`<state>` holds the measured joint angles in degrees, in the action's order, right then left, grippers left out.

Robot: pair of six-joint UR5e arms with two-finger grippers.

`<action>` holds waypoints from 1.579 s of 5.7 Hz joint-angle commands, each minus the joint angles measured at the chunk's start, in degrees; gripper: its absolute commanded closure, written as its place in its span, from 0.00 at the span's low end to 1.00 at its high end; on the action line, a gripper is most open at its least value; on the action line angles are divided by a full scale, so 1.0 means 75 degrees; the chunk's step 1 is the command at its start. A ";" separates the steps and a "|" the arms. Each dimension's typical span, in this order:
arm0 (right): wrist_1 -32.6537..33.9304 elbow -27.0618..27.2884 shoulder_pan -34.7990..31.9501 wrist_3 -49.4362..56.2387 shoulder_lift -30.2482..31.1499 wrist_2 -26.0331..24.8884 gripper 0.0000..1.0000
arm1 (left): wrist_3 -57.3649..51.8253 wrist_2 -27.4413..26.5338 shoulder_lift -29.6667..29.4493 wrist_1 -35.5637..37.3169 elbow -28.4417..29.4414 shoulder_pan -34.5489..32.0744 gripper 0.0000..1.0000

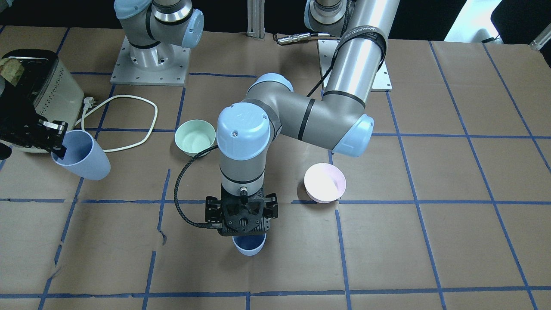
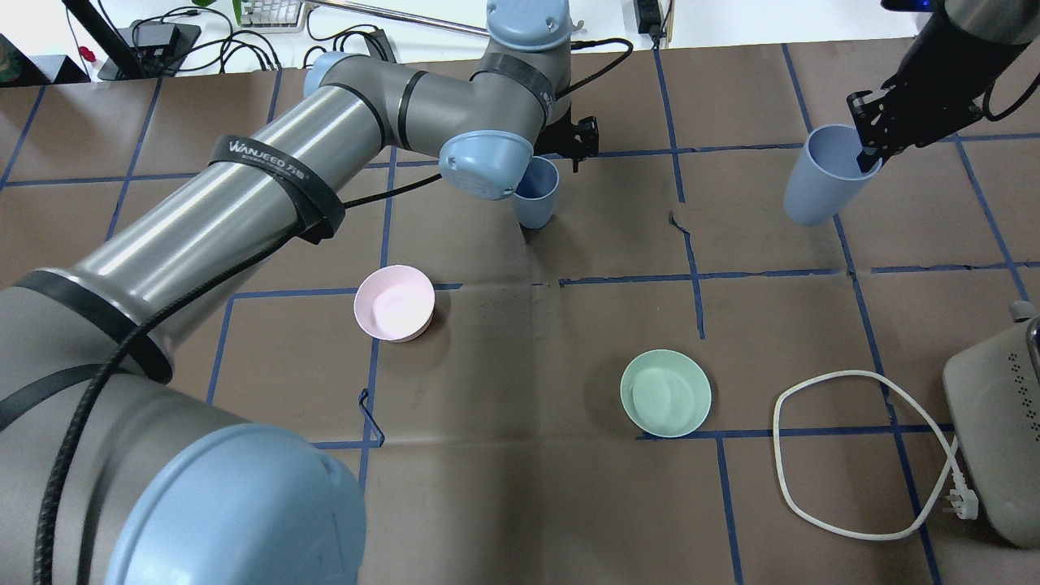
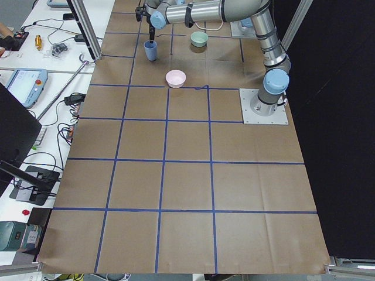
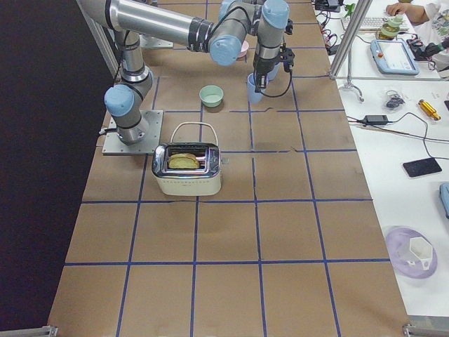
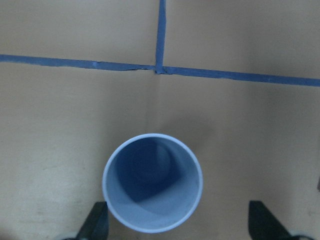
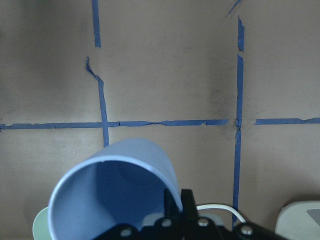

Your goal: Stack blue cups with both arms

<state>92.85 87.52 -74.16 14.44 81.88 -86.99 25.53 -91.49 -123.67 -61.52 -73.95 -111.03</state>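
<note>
One blue cup stands upright on the table's far middle. My left gripper hangs straight above it, open. In the left wrist view the cup sits between the two spread fingertips, nearer the left one, and neither touches it. My right gripper is shut on the rim of the second blue cup, one finger inside and one outside. That cup is tilted and held off the table at the far right. It also shows in the front view and the right wrist view.
A pale pink bowl and a mint-green bowl sit on the near half of the table. A cream toaster with a looped white cable stands at the right edge, close under the right arm.
</note>
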 commanded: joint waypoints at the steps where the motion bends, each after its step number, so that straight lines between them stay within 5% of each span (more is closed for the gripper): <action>1: 0.0065 -0.0056 -0.0177 -0.0445 -0.0007 0.0008 0.90 | -0.0876 0.0058 0.1015 -0.1223 -0.0100 0.0492 0.02; 3: 0.0067 -0.0685 -0.1275 -0.1694 -0.0286 -0.0271 0.90 | -0.2565 0.0211 0.2373 -0.3342 -0.0183 0.1534 0.05; 7: 0.0043 -0.3214 -0.3562 -0.5328 -0.2498 -0.0156 0.91 | -0.3193 0.0211 0.4064 -0.3703 -0.1634 0.2440 0.02; 9: 0.0194 -0.3571 -0.4184 -0.6351 -0.3087 -0.0120 0.91 | -0.3123 0.0141 0.4255 -0.3879 -0.1637 0.2581 0.02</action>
<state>93.69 61.82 -103.55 -29.71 60.60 -87.98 1.95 -90.32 -92.20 -90.15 -86.16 -92.18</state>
